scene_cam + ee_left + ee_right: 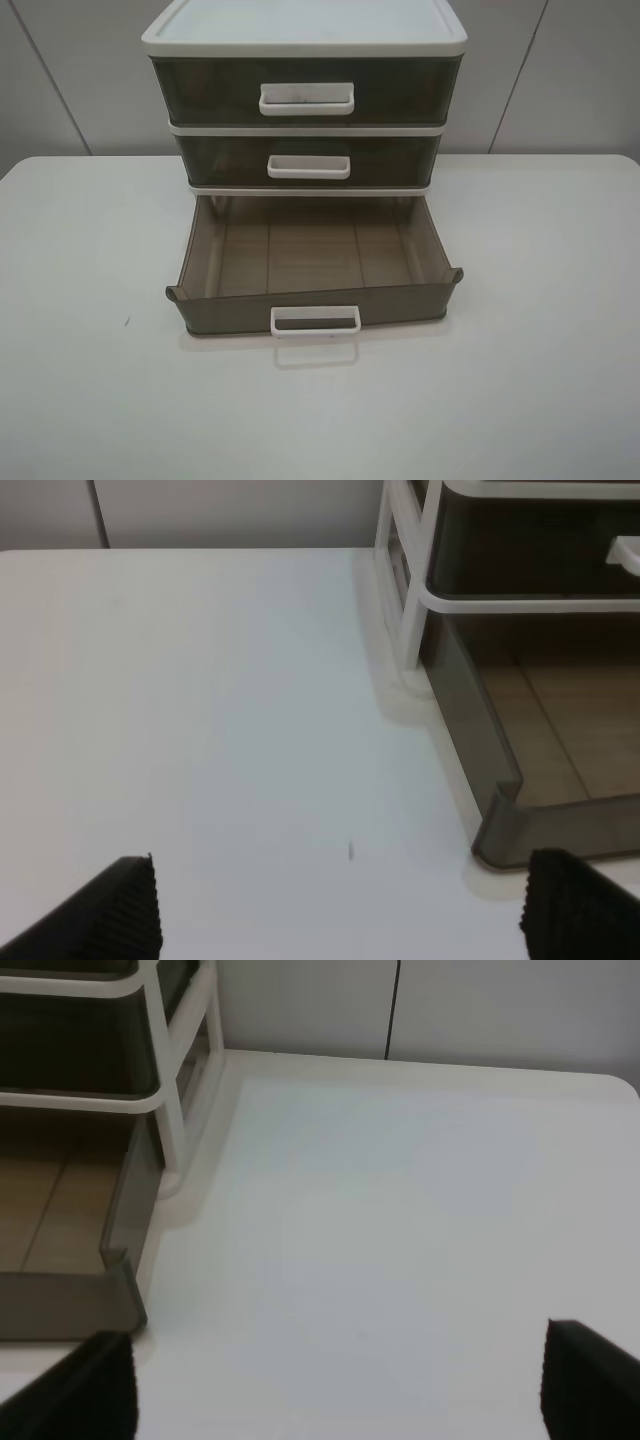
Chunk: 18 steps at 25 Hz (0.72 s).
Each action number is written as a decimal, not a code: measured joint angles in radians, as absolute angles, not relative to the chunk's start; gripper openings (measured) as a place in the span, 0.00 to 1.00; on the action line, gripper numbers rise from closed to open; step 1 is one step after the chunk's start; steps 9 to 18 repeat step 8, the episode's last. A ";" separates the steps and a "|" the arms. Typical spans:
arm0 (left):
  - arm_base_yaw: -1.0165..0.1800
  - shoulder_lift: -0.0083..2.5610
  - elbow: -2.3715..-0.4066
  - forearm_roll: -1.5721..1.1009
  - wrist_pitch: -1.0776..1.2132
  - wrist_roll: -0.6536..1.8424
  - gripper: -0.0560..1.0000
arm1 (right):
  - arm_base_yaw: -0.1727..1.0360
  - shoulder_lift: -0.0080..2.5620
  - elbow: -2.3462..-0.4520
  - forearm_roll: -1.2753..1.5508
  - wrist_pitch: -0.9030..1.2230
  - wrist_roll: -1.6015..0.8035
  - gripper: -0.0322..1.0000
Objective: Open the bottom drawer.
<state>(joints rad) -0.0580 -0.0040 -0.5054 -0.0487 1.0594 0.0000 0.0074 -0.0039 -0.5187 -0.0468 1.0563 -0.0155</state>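
Observation:
The bottom drawer (pixel 315 262) is pulled far out of the white cabinet and is empty; its white loop handle (pixel 315 322) faces the front. Its left corner shows in the left wrist view (pixel 510 820) and its right corner in the right wrist view (pixel 90 1300). My left gripper (pixel 340 920) is open, over the table left of the drawer, holding nothing. My right gripper (pixel 340 1390) is open over the table right of the drawer, holding nothing. Neither gripper shows in the exterior high view.
The middle drawer (pixel 308 160) and the top drawer (pixel 305 92) are shut in the white cabinet frame (pixel 305 38). The unit stands on a white table (pixel 90 300) against a grey wall. A small dark speck (pixel 127 321) lies left of the drawer.

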 joint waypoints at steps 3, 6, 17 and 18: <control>-0.058 -0.004 -0.505 -0.049 1.059 0.000 0.76 | 0.007 -0.004 -0.519 -0.047 1.057 -0.015 0.80; -0.058 -0.004 -0.505 -0.049 1.059 0.000 0.76 | 0.007 -0.004 -0.519 -0.047 1.057 -0.015 0.80; -0.058 -0.004 -0.505 -0.049 1.059 0.000 0.76 | 0.007 -0.004 -0.519 -0.047 1.057 -0.015 0.80; -0.058 -0.004 -0.505 -0.049 1.059 0.000 0.76 | 0.007 -0.004 -0.519 -0.047 1.057 -0.015 0.80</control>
